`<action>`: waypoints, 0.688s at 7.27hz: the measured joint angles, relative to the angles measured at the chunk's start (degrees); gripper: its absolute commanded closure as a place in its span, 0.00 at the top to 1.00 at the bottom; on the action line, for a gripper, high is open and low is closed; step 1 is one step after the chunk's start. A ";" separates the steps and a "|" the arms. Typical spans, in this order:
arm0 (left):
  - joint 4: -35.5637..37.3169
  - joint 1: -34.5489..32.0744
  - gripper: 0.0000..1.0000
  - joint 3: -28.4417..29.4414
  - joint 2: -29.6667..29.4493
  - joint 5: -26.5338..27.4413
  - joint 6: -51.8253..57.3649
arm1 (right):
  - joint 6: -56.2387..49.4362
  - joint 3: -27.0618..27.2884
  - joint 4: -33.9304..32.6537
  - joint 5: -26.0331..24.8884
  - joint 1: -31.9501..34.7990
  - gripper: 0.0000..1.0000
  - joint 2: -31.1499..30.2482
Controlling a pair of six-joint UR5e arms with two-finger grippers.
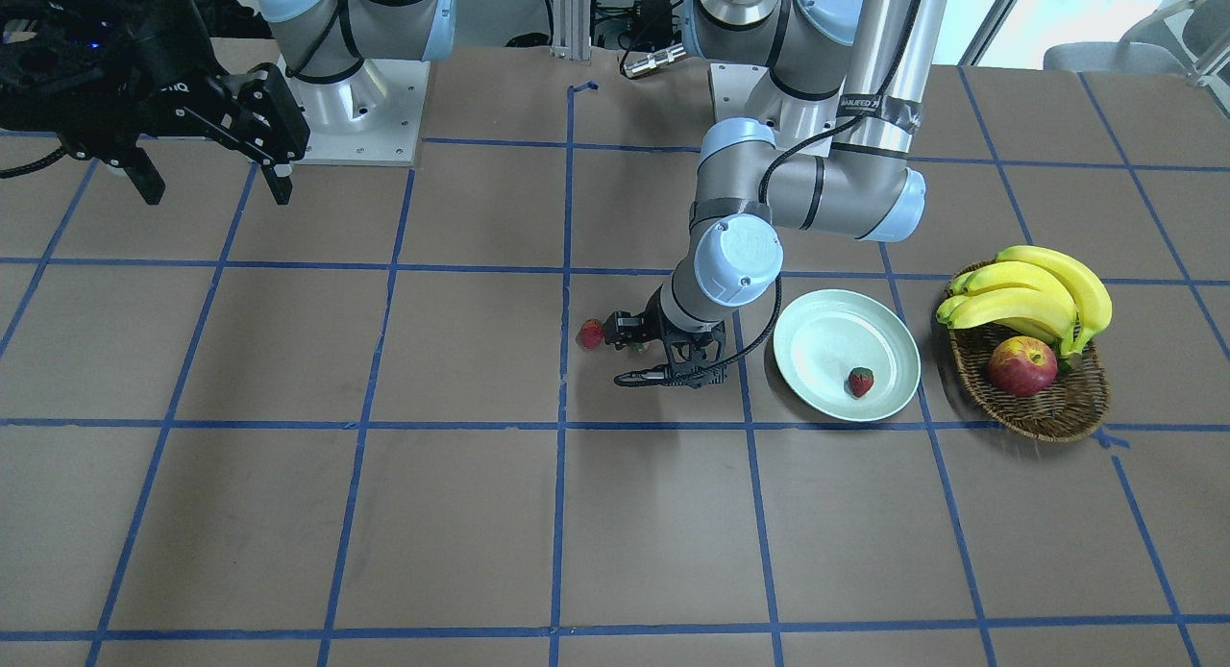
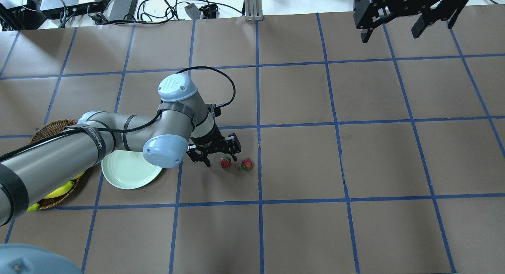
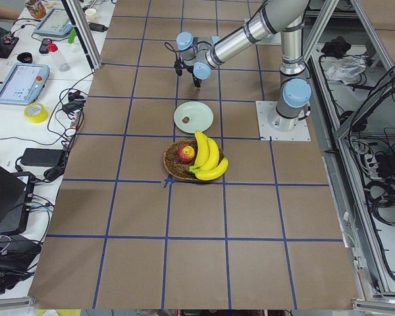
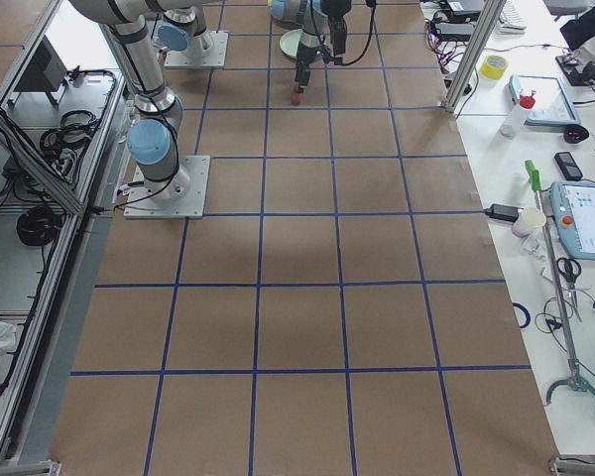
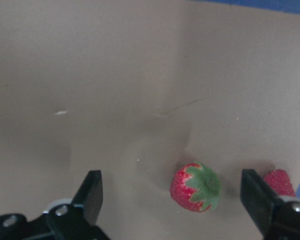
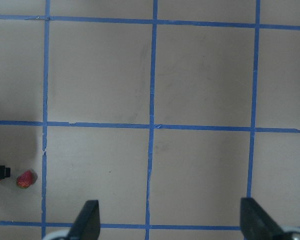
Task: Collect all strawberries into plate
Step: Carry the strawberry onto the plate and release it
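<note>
overhead exterior view puts the left gripper (image 2: pixel 221 161) low over the brown surface (image 2: pixel 300 234) near the middle of the taped grid. its fingers (image 2: pixel 206 162) are spread wide and released, grasping nothing. the first strawberry (image 2: pixel 225 162) lies on the surface between them. in the left wrist view it sits closer to the finger at 3 o'clock, green cap up, and neither finger touches it. the second strawberry (image 2: pixel 247 164) lies just beside it at 3 o'clock, outside the fingers, with a blue tape line close by.

the plate (image 2: pixel 126 173) rests on the surface at 9 o'clock of the left gripper, partly under the arm's elbow. the front-facing view shows the third strawberry (image 1: pixel 861 381) inside it, toward the plate's 5 o'clock. a wicker basket (image 1: pixel 1057 412) stands near the plate at its 3 o'clock, holding bananas (image 1: pixel 1033 297) and an apple (image 1: pixel 1021 365).

the right gripper (image 2: pixel 390 31) hangs high at 1 o'clock of the overhead view, well apart from all the fruit. its own fingers (image 6: pixel 87 222) are released and empty.
</note>
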 measured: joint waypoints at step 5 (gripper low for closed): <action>-1.65 0.40 0.00 3.68 0.68 3.31 1.92 | -0.06 0.00 -0.01 -0.01 -0.07 1.00 0.03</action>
